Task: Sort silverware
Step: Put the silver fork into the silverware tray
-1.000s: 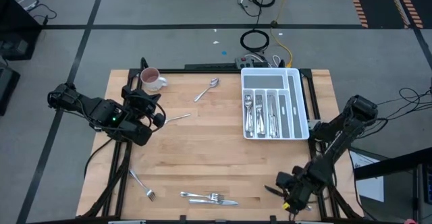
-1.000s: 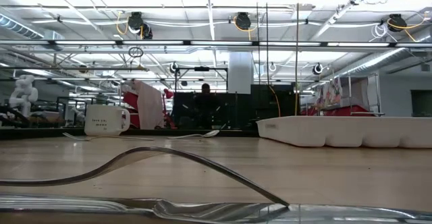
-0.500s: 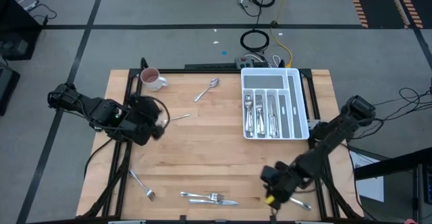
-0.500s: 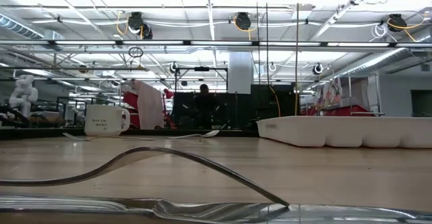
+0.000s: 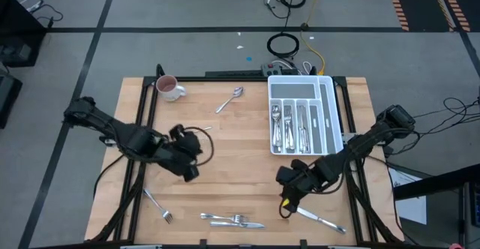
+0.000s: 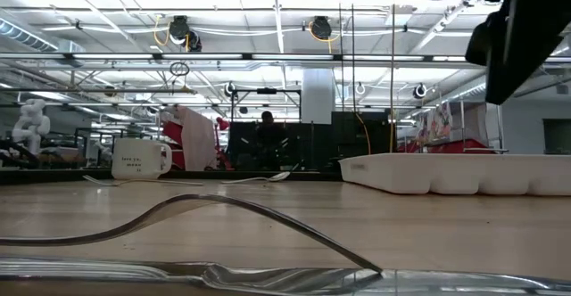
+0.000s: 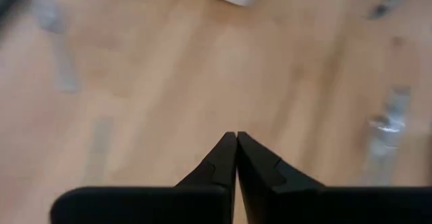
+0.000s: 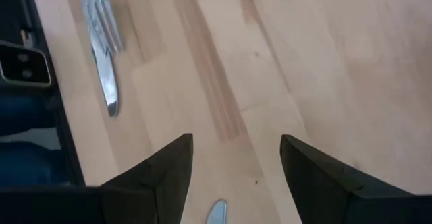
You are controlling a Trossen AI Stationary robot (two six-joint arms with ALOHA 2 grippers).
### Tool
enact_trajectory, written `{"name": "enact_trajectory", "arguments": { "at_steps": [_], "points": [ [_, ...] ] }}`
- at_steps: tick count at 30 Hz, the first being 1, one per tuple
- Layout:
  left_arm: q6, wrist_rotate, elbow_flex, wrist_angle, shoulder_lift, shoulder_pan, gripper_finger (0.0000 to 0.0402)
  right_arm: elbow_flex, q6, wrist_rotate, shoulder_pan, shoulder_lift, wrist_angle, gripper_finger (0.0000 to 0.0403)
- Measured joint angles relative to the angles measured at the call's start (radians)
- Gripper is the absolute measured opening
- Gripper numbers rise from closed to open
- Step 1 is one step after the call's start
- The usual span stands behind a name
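Silverware lies scattered on the wooden table (image 5: 240,166): a spoon (image 5: 231,99) at the far middle, a fork (image 5: 157,205) near left, a fork and knife together (image 5: 232,220) at the near edge, and a knife (image 5: 319,219) near right. Several more pieces lie in the white tray (image 5: 328,114). My left gripper (image 5: 191,172) hovers shut over the table's left-middle, holding nothing (image 7: 236,137). My right gripper (image 5: 286,200) hovers open over the near-right part, nothing between its fingers (image 8: 236,156). Its wrist view shows the fork and knife (image 8: 101,28) farther off.
A white mug (image 5: 169,88) with a pink inside stands at the far left corner. The tray takes up the far right. In the low view the near fork (image 6: 223,211) arches in front, and the arms (image 6: 522,28) reach in from above.
My left gripper has gone down and toward the table's middle and near edge, tipping further downward. My right gripper has swung from the near right corner toward the table's middle, staying open. The knife at the near right now shows where that gripper stood.
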Motion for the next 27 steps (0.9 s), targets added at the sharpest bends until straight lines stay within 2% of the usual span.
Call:
{"name": "enact_trajectory", "arguments": {
  "at_steps": [6,10,13,20,25,27],
  "points": [
    [0.107,0.219,0.0,0.181,0.135,-0.043,0.0018,0.0,-0.068,-0.001,0.064,0.0,-0.08,0.0212],
    [0.134,0.262,0.0,0.255,0.245,-0.094,0.0018,0.0,-0.095,-0.001,0.119,0.0,-0.162,0.0212],
    [0.167,0.289,0.0,0.31,0.327,-0.114,0.0018,-0.007,-0.061,0.004,0.156,0.0,-0.172,0.0212],
    [0.21,0.514,0.0,0.437,0.433,-0.113,0.0018,-0.032,0.017,0.087,0.239,0.001,-0.16,0.0212],
    [0.236,0.522,0.0,0.439,0.433,-0.094,0.0018,-0.033,0.045,0.103,0.253,0.001,-0.151,0.0212],
    [0.262,0.395,0.001,0.441,0.433,-0.085,0.0018,-0.033,0.045,0.103,0.254,0.001,-0.149,0.0212]
  ]
}}
